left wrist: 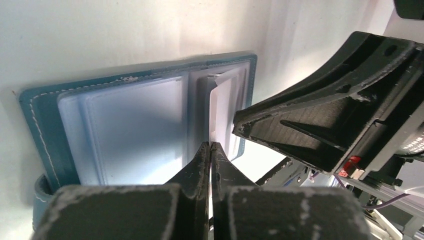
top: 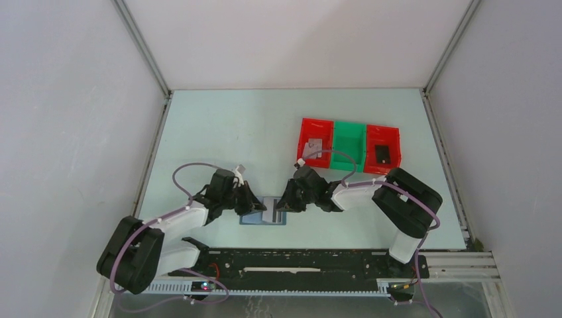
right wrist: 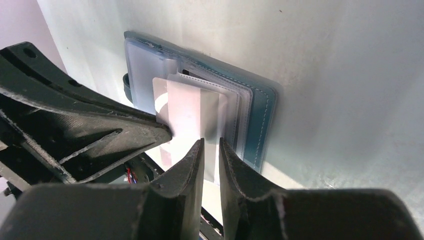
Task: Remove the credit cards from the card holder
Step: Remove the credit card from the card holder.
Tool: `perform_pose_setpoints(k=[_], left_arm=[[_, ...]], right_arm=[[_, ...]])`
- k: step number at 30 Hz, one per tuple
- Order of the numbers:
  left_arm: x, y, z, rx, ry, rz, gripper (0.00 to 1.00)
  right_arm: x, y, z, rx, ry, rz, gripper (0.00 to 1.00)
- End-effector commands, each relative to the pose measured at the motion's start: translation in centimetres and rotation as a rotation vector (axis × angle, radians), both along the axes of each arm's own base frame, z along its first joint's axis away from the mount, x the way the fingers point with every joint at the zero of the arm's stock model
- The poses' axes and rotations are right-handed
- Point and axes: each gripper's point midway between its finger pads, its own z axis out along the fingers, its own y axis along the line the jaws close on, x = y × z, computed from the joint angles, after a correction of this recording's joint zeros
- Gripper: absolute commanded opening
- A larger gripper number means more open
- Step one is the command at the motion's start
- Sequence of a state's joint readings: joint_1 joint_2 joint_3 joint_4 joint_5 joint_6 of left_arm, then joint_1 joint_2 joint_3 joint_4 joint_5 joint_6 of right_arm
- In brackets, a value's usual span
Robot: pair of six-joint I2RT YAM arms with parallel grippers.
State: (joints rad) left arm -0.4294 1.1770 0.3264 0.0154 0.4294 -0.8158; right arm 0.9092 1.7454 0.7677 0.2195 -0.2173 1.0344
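Near the front edge of the table [top: 219,132], between the two arms, the wallet [top: 252,219] lies open and flat with its lighter inside facing up. A white card [right wrist: 192,115] sticks partway out of one of its clear sleeves. The left tool [left wrist: 210,146] is clenched, its tips pressed together right at that card's edge, apparently with the card pinched between them. The right tool [right wrist: 211,142] hovers over the same card, its tips a narrow gap apart and grasping nothing. A grey card [top: 315,144] and a black card [top: 383,154] lie in the red bins [top: 303,136], well apart from the wallet.

The pinch takes only a thin edge, so the card could slip free when pulled. Nothing pins the soft wallet down, so a tight sleeve could make it lift or drag along with the card. A pull at an angle to the sleeve could bend the card. The two tools are also so close that one could knock the other.

No brand or writing is readable. The white card shows only a curved grey mark, the wallet only pale stitching, and the cards in the bins are too small to read.
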Motion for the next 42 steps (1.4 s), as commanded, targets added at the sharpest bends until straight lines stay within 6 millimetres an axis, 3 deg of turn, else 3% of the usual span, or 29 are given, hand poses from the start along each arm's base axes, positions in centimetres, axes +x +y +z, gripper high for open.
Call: perform_pose_setpoints(k=[1,20,25,29,31,38,39,41,42], left_arm=[[-0.4,0.8,-0.4,0.025,0.007,0.027,0.0],[-0.3,3.0,-0.2,0.108,-0.002,0.088,0.0],[0.3,3.7,1.3,0.126,-0.037,0.103,0.0],[1.1,3.8,4.3,0.115,-0.107,0.112,0.0],[1.4,3.6,5.8,0.104,-0.14,0.107,0.0],[1.2,2.1,10.4,0.02,-0.218,0.009,0.0],[1.2,1.8,11.0,0.008,-0.226,-0.006,0.0],[1.1,1.3,12.3,-0.018,-0.248,-0.041,0.0],[1.0,1.1,12.8,-0.028,-0.256,-0.055,0.0]], right_arm=[[-0.1,-0.7,-1.8,-0.053,0.019,-0.01,0.25],[-0.2,-1.7,-3.2,-0.115,0.035,-0.023,0.25],[-0.3,-2.1,-3.3,-0.117,0.037,-0.03,0.25],[-0.3,-2.1,-2.7,-0.107,0.029,-0.028,0.25],[-0.1,-1.8,-1.7,-0.081,0.015,-0.02,0.25],[1.4,-1.7,5.6,0.078,-0.11,0.024,0.4],[1.4,-1.7,6.6,0.11,-0.116,0.03,0.47],[1.5,-1.9,8.6,0.186,-0.127,0.033,0.72],[1.6,-1.8,9.7,0.234,-0.141,0.036,0.75]])
